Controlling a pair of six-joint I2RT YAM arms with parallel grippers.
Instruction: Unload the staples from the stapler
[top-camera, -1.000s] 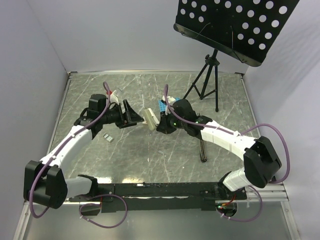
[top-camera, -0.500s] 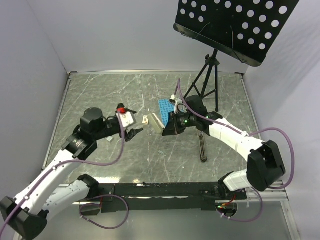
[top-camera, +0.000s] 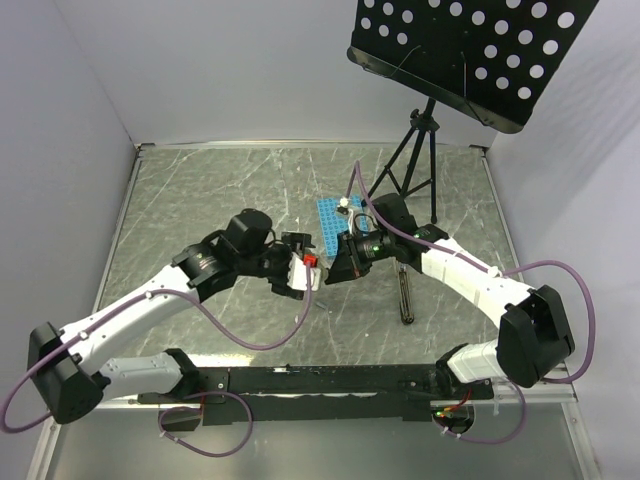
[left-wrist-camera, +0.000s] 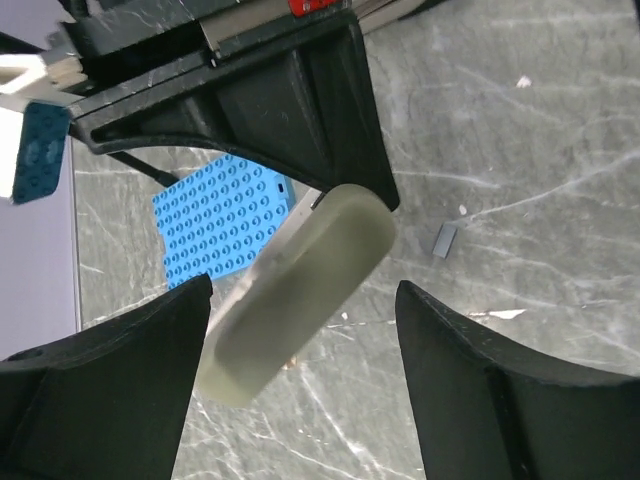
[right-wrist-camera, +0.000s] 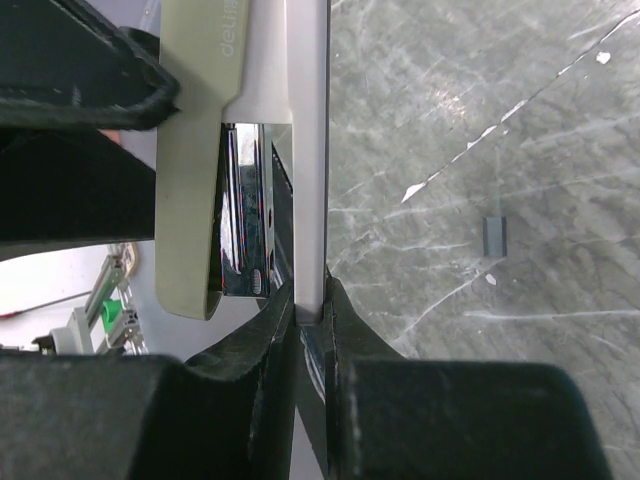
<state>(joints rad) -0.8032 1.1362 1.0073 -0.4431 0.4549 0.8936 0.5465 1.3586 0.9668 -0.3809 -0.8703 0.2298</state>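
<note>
1. Other item: slim, black w/ silvery strip, lying flat on the table (top-camera: 200, 190) right of centre. Nothing is gripping it. Its far end runs under the right forearm in the top view, so that end is hidden.
2. Right gripper (right-wrist-camera: 308, 305): pressed together on a thin pale edge of the pale grey stapler (right-wrist-camera: 200, 150). Piece is held up off the table, has "deli" lettering on it and a chrome part inside.
3. Left gripper (left-wrist-camera: 302, 296): spread wide, one finger either side of the same pale grey piece. Gap visible on both sides, no contact seen.
4. Both grippers meet mid-table, nose to nose. They crowd the spot, so the pale piece can't be made out from the top cam.
5. Blue rack (left-wrist-camera: 225, 225): studded plate flat on the table, behind/under the pale piece. In the top view the right wrist covers its near edge.
6. Small grey bit (right-wrist-camera: 494, 235): loose on the table by the grippers, touching nothing.
7. Music stand (top-camera: 470, 50): black perforated tray on a tripod, far right corner, well apart from the stapler.
</note>
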